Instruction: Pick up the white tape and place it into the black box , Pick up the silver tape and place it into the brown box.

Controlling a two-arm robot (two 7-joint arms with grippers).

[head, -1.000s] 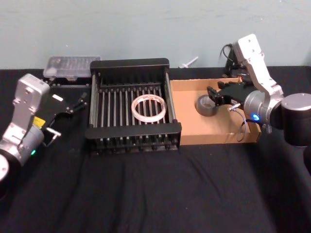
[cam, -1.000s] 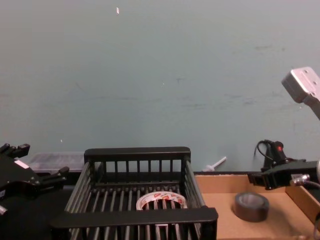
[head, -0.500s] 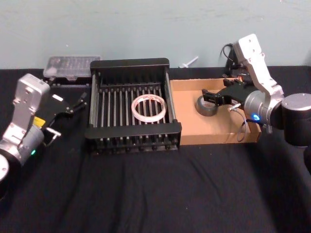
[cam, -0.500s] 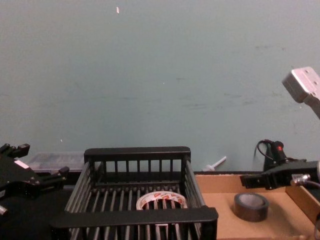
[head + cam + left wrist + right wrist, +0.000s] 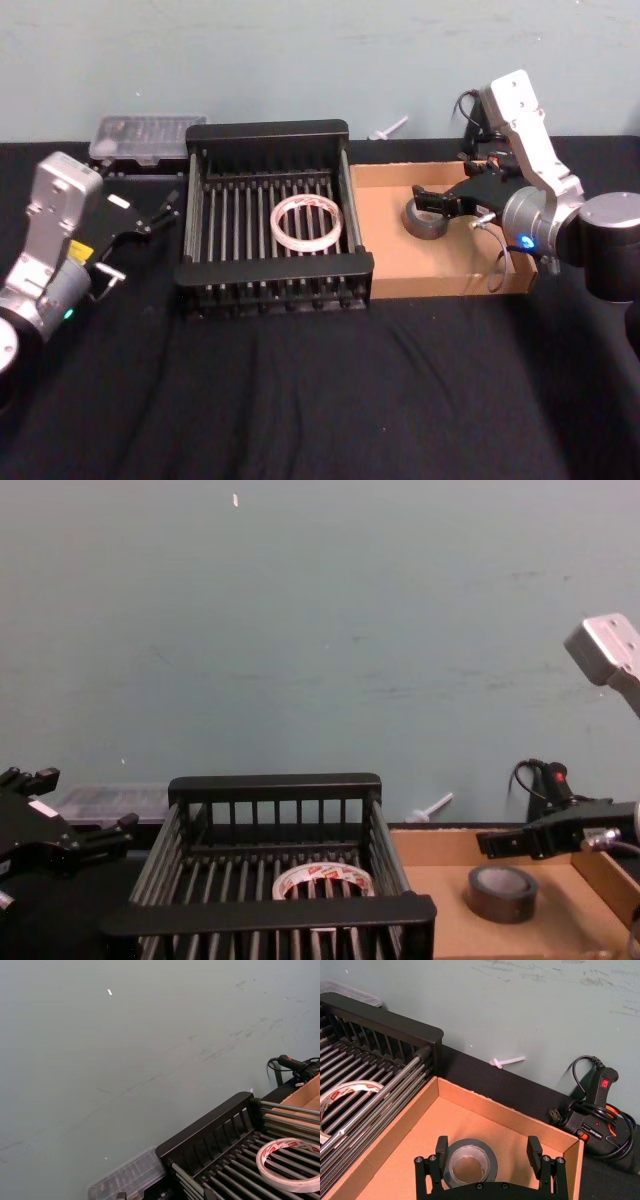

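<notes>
The silver tape lies flat on the floor of the brown box, toward its left side. My right gripper hovers just over it, open. In the right wrist view its fingers stand wide apart, and the silver tape sits below them, nearer one finger and free of the other. The white tape rests flat on the bars inside the black box. My left gripper stays parked, open, left of the black box.
A clear plastic case sits behind the black box at the back left. A black glue gun with a coiled cable and a small white piece lie behind the brown box. Black cloth covers the table's front.
My right gripper's fingers have spread from partly open above the silver tape to wide open. The tape still rests on the box floor. The left arm has not moved.
</notes>
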